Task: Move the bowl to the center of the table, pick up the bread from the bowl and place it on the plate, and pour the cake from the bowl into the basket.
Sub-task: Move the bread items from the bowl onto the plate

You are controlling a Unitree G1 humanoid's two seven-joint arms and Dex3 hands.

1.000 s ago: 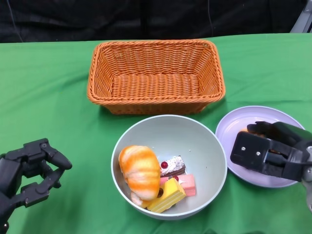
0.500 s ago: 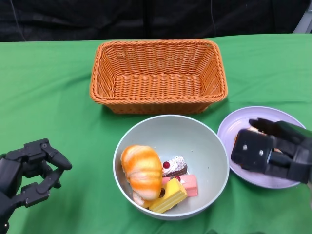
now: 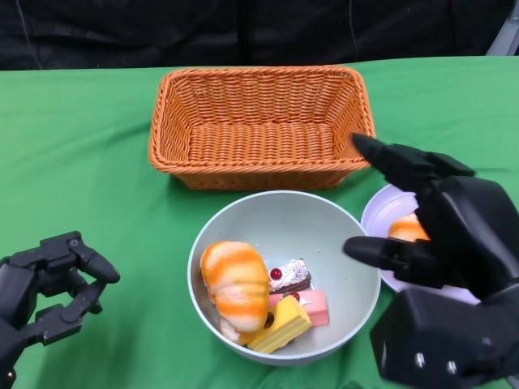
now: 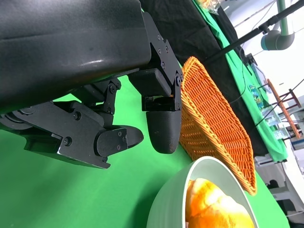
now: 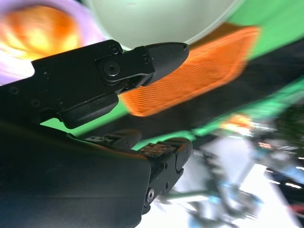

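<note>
- Right hand (image 3: 438, 267) raised above the green counter (image 3: 81, 162), fingers spread apart and holding nothing.
- Lilac plate (image 3: 381, 212) directly under that hand and mostly hidden by it, with an orange bread piece (image 3: 407, 228) lying on it just beneath the fingers.
- Pale green bowl (image 3: 324, 235) just beside the right hand, toward the left hand, near the middle of the counter and touching or nearly touching the plate's rim.
- Inside the bowl: a large orange-striped bread roll (image 3: 235, 282) on the side away from the right hand, plus three cake pieces, one chocolate with a cherry (image 3: 288, 275), one pink (image 3: 310, 306), one yellow (image 3: 278, 324).
- Orange wicker basket (image 3: 259, 126) just beyond the bowl, ahead of both hands, with nothing inside.
- Left hand (image 3: 45, 288) low over the counter, well apart from the bowl, fingers curled inward around nothing.
- Likely step: moving bread from bowl to plate, one piece apparently delivered, the roll not yet taken.
- Next move, as a judgement: reaching the free right hand across the bowl's rim to close on the roll without disturbing the cakes, then lifting it clear toward the plate.
</note>
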